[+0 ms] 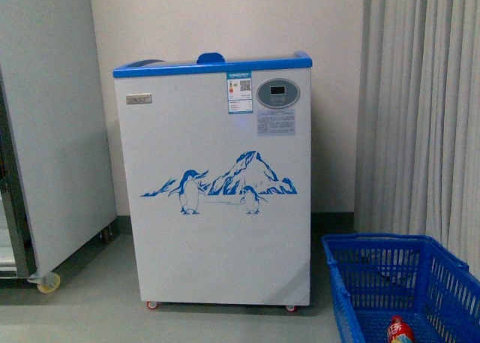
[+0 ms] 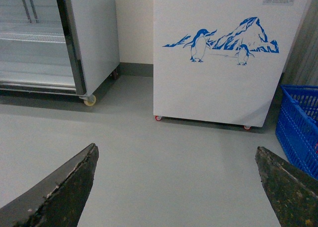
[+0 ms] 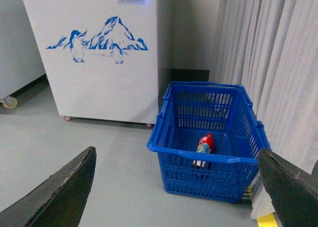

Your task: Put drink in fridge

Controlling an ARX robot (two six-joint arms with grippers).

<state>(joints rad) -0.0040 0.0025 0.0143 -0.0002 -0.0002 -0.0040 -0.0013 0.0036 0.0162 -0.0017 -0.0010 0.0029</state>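
Fridge [image 1: 217,245], white front, printed matter:
- Small grey brand plate [image 1: 139,98], upper left: lettering too small to read.
- Energy-rating sticker [image 1: 240,93], top centre: coloured bars and a square code, text illegible.
- Oval control panel [image 1: 278,94], upper right: dark display, digits not legible.
- White notice [image 1: 276,121] under the panel: fine print unreadable.
- Blue penguin-and-mountain decal [image 1: 221,182], mid front: picture only.

Drink [image 3: 204,145] in the blue basket [image 3: 208,180], right of the fridge: label lettering unreadable.
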